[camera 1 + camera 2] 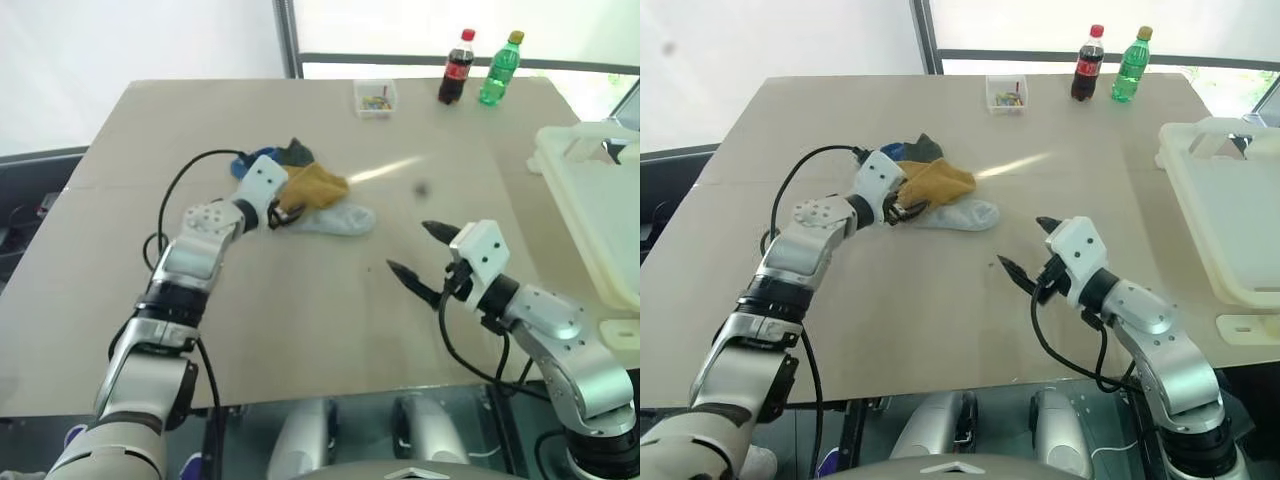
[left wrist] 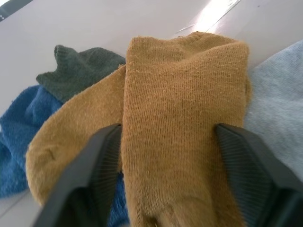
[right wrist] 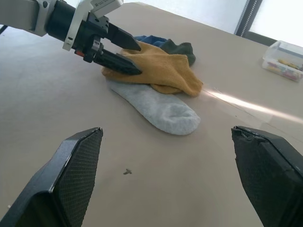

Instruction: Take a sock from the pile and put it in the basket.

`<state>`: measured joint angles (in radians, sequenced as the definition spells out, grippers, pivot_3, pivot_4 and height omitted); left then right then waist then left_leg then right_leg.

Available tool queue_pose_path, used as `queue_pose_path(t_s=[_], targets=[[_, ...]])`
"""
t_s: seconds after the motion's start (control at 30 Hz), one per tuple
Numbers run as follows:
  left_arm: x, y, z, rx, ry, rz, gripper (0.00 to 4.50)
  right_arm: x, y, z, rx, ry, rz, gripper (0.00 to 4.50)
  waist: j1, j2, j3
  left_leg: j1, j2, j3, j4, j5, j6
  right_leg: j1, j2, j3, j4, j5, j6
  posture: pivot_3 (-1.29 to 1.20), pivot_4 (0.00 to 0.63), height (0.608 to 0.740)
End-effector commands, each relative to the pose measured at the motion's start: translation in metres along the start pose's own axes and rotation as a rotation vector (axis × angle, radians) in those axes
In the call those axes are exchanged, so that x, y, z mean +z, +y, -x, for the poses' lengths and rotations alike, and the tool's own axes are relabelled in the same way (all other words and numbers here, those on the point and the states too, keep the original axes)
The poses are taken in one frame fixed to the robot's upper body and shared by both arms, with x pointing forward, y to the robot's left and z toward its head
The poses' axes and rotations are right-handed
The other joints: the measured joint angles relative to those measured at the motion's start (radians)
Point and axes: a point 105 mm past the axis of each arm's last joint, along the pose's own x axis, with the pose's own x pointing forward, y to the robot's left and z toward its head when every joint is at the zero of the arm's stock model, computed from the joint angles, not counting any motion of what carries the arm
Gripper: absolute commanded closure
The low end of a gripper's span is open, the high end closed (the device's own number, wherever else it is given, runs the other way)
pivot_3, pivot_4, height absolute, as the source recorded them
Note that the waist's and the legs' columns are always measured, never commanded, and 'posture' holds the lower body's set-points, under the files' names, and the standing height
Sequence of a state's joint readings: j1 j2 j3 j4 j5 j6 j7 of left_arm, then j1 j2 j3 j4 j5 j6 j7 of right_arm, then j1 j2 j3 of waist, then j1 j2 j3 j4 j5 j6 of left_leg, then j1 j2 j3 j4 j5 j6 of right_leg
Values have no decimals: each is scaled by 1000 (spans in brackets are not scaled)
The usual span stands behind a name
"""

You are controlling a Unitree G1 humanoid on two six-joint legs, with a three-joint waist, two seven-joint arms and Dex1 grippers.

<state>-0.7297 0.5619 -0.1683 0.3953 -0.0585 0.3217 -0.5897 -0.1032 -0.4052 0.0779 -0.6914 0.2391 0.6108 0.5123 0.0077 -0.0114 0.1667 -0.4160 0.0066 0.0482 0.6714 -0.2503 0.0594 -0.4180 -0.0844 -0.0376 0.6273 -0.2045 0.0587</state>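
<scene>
We are working over a wide tan surface point(image 1: 300, 320) beside a bright window, and nearest to us our right end effector point(image 1: 420, 255) hangs above bare board with its jaws spread wide and nothing between them. Just beyond and to the left, our left end effector point(image 1: 281, 213) has its two black fingers point(image 2: 97, 165) straddling the mustard sock point(image 2: 184, 118), one on each side of the folded fabric; they touch it but we cannot tell whether they have pinched it firmly. That sock lies on top of the pile point(image 1: 300, 190), over the pale grey sock point(image 1: 340, 218), with the blue sock point(image 2: 23, 127) and dark green sock point(image 2: 80, 68) behind. We judge the step in hand is securing one sock: we should close fully on the mustard fold only, then lift straight up so the grey one beneath does not drag along. Farther off, the white basket point(image 1: 590, 200) waits at the right edge, well apart from the pile; a small clear box point(image 1: 375, 97) and two bottles point(image 1: 480, 68) stand at the far side.
</scene>
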Motion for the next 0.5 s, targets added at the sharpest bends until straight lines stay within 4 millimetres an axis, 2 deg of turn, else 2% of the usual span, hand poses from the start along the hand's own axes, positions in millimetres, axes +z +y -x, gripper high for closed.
queue_pose_path(t_s=[0.03,0.1,0.17,0.2,0.33,0.5], targets=[[8,4,-1,6,-27,-30,2412,11,1,5,-29,-38,23,0,1,0,0,0,0,0,0,0,0,0,0,0,0,0,0,0,150,732],[9,3,1,2,-38,-9,3080,10,0,5,-31,-33,26,0,2,0,0,0,0,0,0,0,0,0,0,0,0,0,0,0,150,732],[8,3,2,-3,-38,18,4148,10,-2,4,-31,-30,31,0,3,0,0,0,0,0,0,0,1,0,-1,0,0,0,0,0,150,732],[5,4,4,-3,-31,33,4483,10,-2,4,-29,-28,36,0,3,0,0,0,1,0,1,-1,2,0,-1,0,0,0,0,0,150,732],[-2,3,7,-12,-17,65,4483,8,-6,2,-18,-26,41,0,1,0,0,0,1,-1,1,-1,2,0,0,0,1,0,0,0,150,732],[15,-3,19,-84,-108,188,4483,6,-11,-1,-14,-28,37,0,3,0,0,0,1,-1,1,-1,1,0,0,0,1,0,0,0,150,732]])
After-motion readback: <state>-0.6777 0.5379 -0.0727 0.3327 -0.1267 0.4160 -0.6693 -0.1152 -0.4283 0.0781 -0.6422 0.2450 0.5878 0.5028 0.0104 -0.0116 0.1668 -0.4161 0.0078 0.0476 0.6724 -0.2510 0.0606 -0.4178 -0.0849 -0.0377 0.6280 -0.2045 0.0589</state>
